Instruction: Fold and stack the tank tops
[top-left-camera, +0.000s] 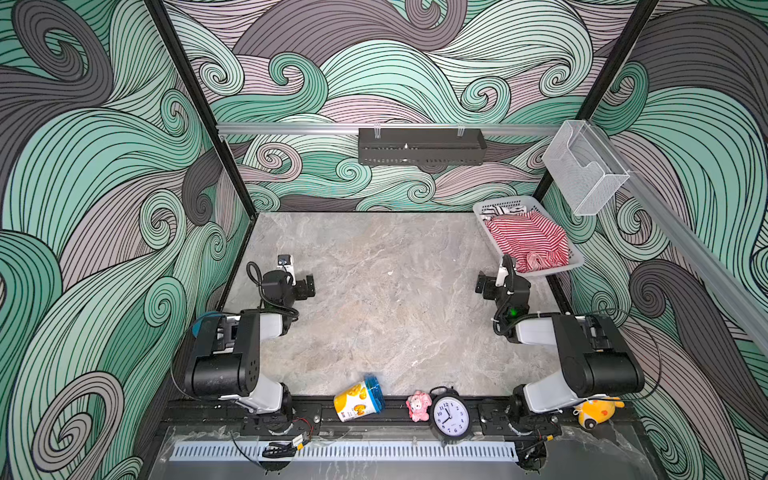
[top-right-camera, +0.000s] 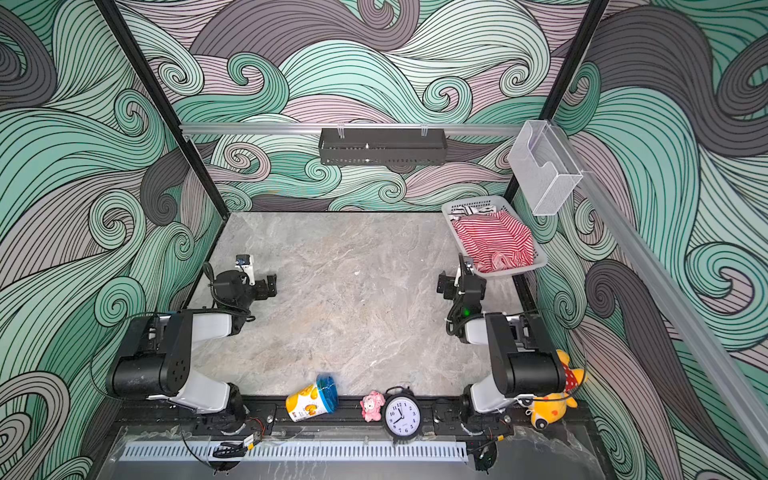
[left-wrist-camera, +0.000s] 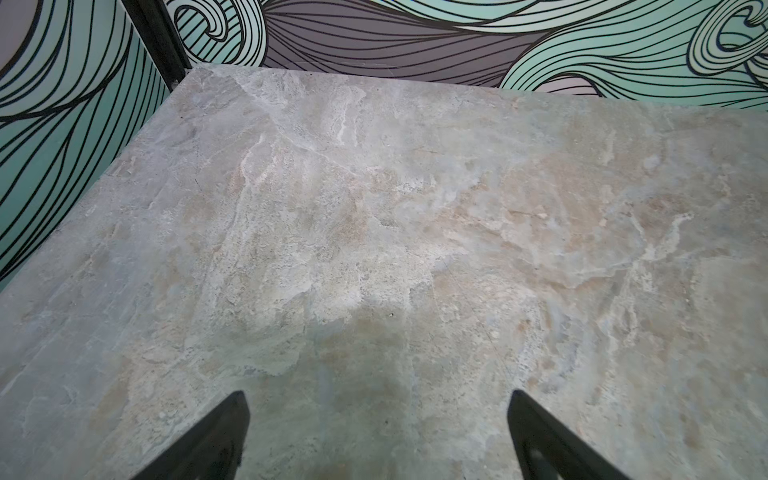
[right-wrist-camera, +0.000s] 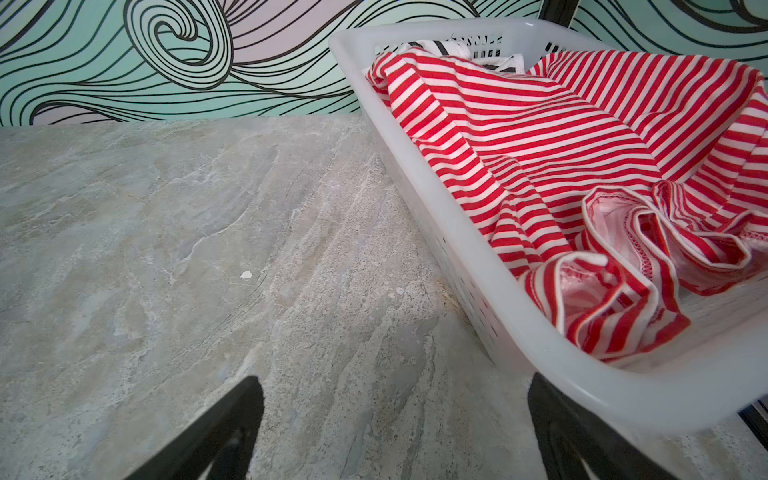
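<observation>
As folding has not begun, the left gripper (top-left-camera: 309, 286) and right gripper (top-left-camera: 482, 285) hover spread, empty, over the grey marble-look worktop (top-left-camera: 374, 299); beyond, a white slotted plastic basket (top-left-camera: 552, 268) holds the crumpled red-and-white striped tank top (top-left-camera: 525, 241) over the black-and-white striped tank top (top-left-camera: 498, 210).

Table top (left-wrist-camera: 374, 208) looks like grey-beige stone, veiny and matt, a bit rough in spots. The basket (right-wrist-camera: 623, 390) is white plastic, smooth with a soft sheen and little slots in the wall. The red-and-white tank top (right-wrist-camera: 561, 145) is soft matt knit cloth with stitched cream edging. The black-and-white tank top (right-wrist-camera: 449, 49) looks like similar cloth. The shelf (top-left-camera: 419, 145) looks like matt black perforated metal, the rail (top-left-camera: 291, 129) is dull silver metal, and the box (top-left-camera: 582, 170) is pale wire mesh.
</observation>
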